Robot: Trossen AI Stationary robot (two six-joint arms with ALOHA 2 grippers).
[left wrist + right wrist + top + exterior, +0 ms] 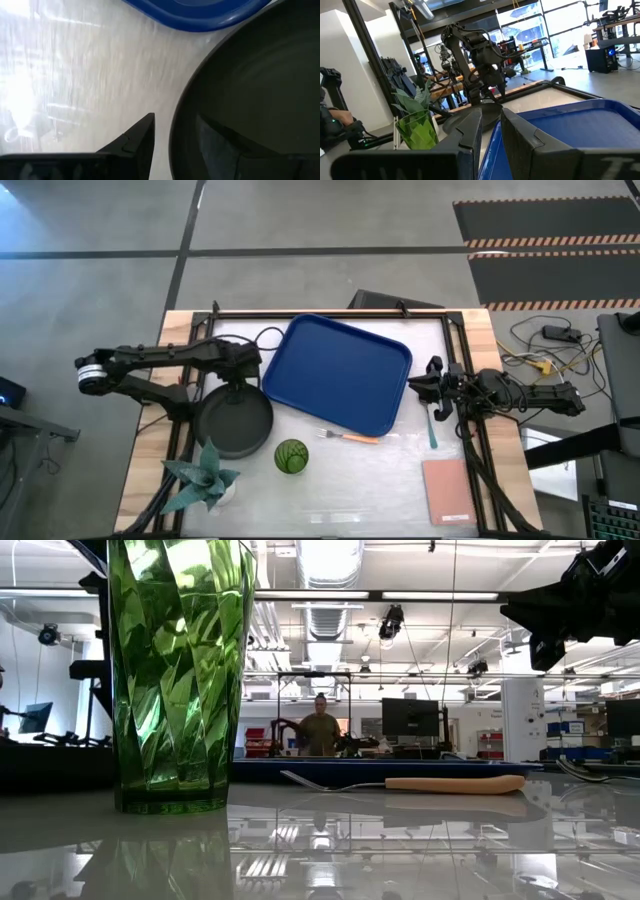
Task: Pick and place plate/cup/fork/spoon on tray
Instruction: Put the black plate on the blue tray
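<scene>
Left hand hovers over the rim of the plate, one finger outside above the desk and the other above the dish; it is parted, not yet closed on the rim, set for an edge pinch since the plate is too wide to grasp across. Plate lies toward the desk's left edge, touching or just beside the empty tray. Cup and fork lie near the middle of the desk. Right hand waits over the spoon with its fingers slightly apart, holding nothing.
</scene>
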